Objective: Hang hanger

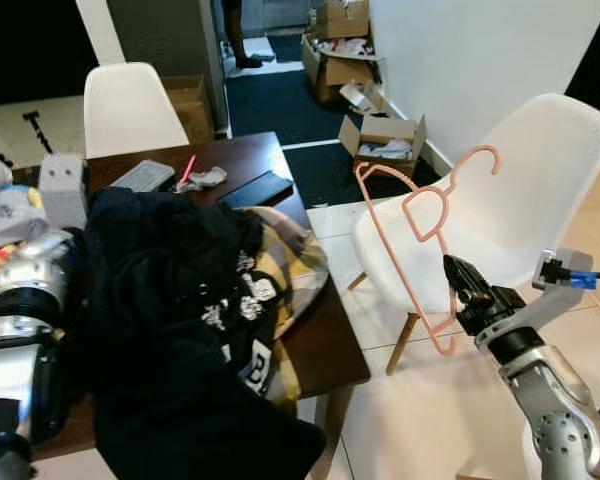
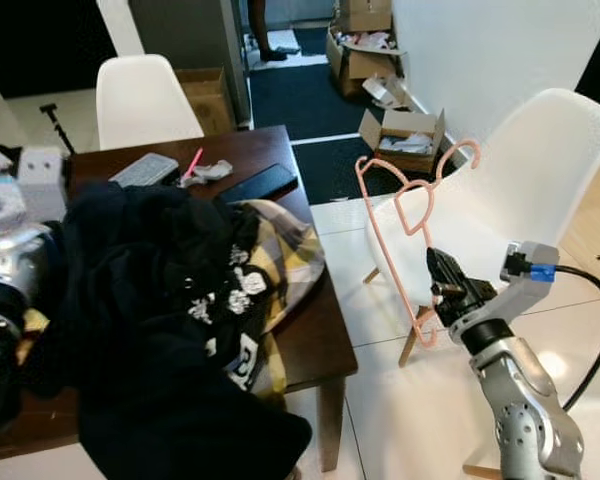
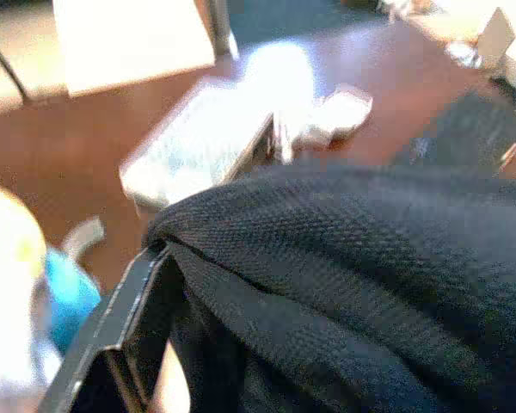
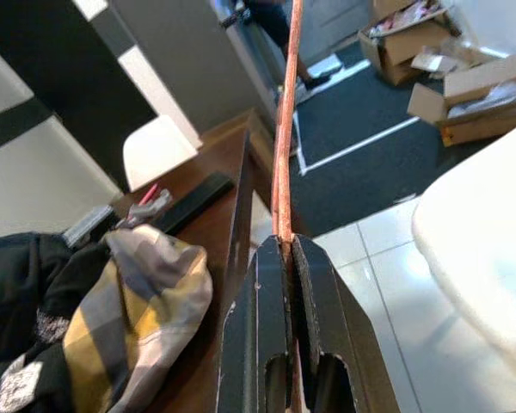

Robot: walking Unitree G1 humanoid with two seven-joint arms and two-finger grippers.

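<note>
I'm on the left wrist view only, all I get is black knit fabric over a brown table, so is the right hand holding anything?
Observer: Yes. The right hand is shut on a thin pink plastic hanger, gripping one side of its frame.
Operator: Which way up is the hanger?
Observer: Hook on top, and the frame is tilted rather than level.
Operator: What is behind the hanger?
Observer: A white moulded plastic chair on the pale tiled floor, to the right of the brown wooden table.
Operator: And what is the black fabric part of?
Observer: A heap of black clothes lying over a yellow plaid garment on the table.
</note>
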